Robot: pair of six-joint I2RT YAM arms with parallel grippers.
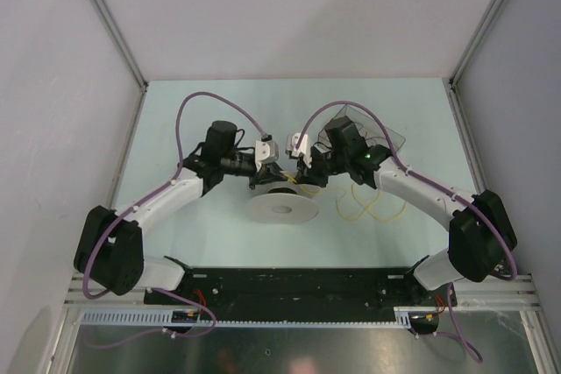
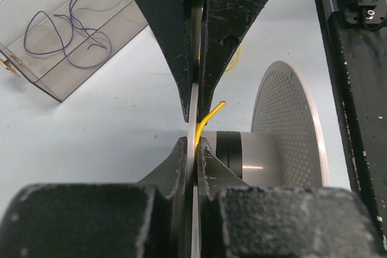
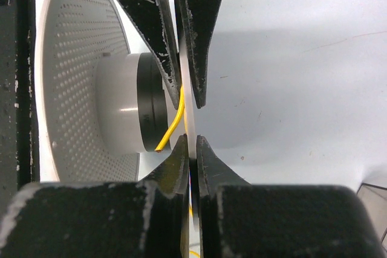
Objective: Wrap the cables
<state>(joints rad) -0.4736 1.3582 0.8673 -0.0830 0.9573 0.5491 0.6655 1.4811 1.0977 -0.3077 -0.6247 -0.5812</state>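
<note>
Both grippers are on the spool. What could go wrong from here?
1. The cable end pokes out beside the hub, pinned only by the left gripper; turning the spool may let it slip off.
2. Left gripper and right gripper pinch the same thin flange; uneven pulls could bend it.
3. Loose loops lie by the right arm and might snag.

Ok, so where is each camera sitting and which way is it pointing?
Top external: above and behind the arm bases, looking down; both arms meet at the spool.
Left wrist: on the left arm, looking along its jaws, shut on the spool's thin flange.
Right wrist: likewise, on the right arm.
Shared: both wrist views show the yellow cable and perforated flange.
</note>
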